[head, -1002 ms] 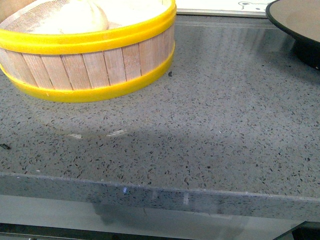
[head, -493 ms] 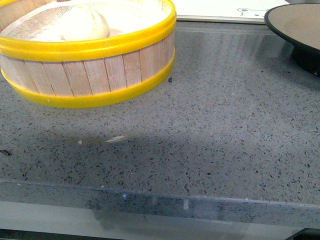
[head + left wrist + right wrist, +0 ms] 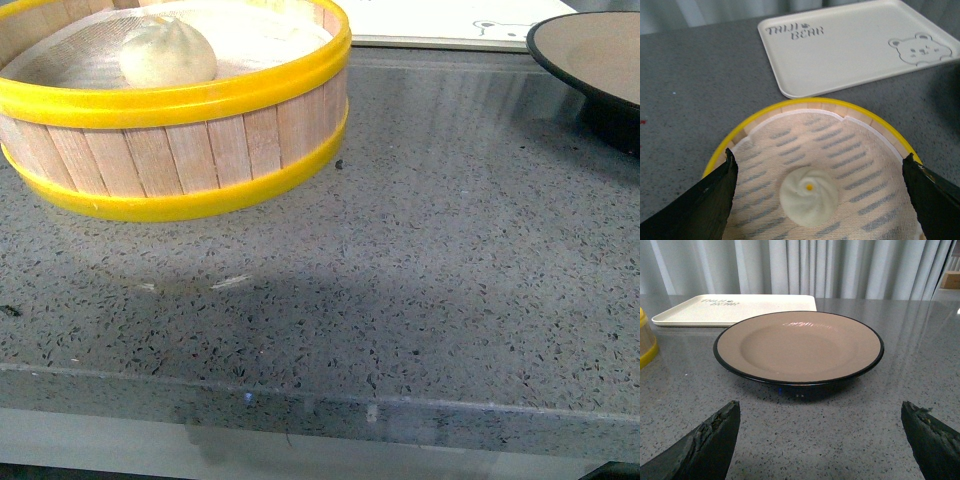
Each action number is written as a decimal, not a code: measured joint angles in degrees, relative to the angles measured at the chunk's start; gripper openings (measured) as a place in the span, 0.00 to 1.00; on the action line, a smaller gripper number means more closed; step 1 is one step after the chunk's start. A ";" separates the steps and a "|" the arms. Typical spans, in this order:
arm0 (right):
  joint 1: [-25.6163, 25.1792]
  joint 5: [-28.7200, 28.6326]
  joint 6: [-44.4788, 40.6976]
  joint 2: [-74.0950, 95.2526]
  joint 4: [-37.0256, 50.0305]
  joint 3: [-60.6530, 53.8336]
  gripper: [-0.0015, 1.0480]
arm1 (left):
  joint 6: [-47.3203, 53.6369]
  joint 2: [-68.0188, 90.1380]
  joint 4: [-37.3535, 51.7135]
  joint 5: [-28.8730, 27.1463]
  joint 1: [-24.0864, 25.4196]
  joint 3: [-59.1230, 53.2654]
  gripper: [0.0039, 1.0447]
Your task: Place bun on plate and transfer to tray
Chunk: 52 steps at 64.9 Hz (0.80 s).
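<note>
On your left, the bun (image 3: 167,52) sat on the mesh liner inside the yellow-rimmed steamer basket (image 3: 180,150). Your left gripper (image 3: 819,160) hung above it with both fingers spread wide, gripping nothing. Beyond the basket, toward the middle, the tray (image 3: 855,47) lay flat on the grey speckled counter (image 3: 400,250) with its bear drawing showing. On your right, the plate (image 3: 799,347) stood on the counter near the tray, and your right gripper (image 3: 820,407) faced it with its fingers likewise parted, apart from the rim.
</note>
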 joint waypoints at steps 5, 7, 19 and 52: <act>0.00 0.00 0.00 0.00 0.00 0.00 0.91 | 0.57 1.70 -1.33 0.22 -0.90 0.83 0.94; 0.00 0.00 0.00 0.00 0.00 0.00 0.91 | 0.92 2.47 -1.99 0.07 -1.18 1.11 0.94; 0.00 0.00 0.00 0.00 0.00 0.00 0.91 | 3.41 7.02 -3.61 -1.55 -1.68 1.95 0.94; 0.00 0.00 0.00 0.00 0.00 0.00 0.91 | 6.38 13.40 -7.65 -5.01 -0.96 6.45 0.94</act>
